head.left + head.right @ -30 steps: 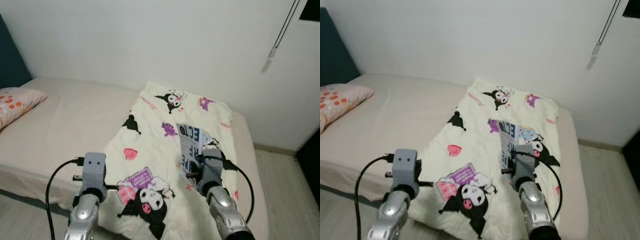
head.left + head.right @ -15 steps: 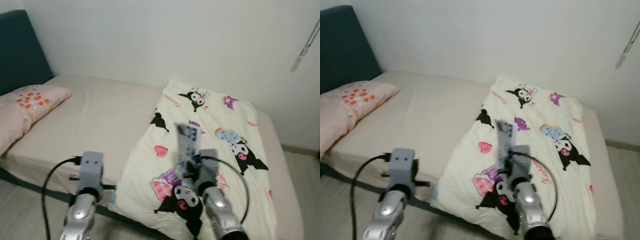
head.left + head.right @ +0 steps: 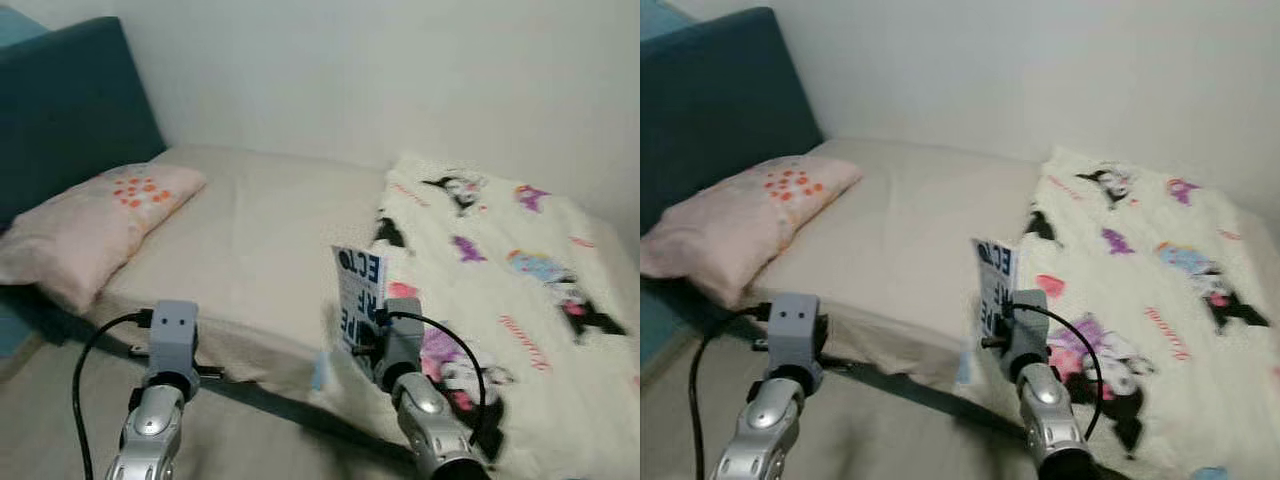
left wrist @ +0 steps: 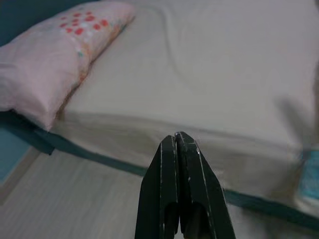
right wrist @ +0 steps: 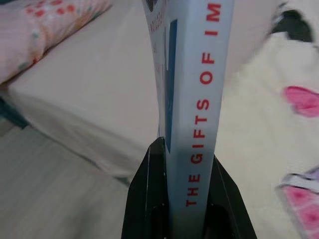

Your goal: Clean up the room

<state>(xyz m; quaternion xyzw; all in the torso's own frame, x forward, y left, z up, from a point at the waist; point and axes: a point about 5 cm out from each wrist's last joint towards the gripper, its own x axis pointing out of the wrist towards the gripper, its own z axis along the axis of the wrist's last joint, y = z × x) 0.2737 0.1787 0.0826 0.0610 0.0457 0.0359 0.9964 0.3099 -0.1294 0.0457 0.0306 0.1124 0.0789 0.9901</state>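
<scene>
The right gripper has its jaws clamped on the lower end of a pale blue book with red spine lettering, holding it upright above the front edge of the bed. The left gripper hangs forward with its jaws pressed together and nothing between them, over the floor just before the mattress side. Farther out, a pink pillow lies against the dark teal headboard, and a cartoon-print blanket covers the bed's right part.
</scene>
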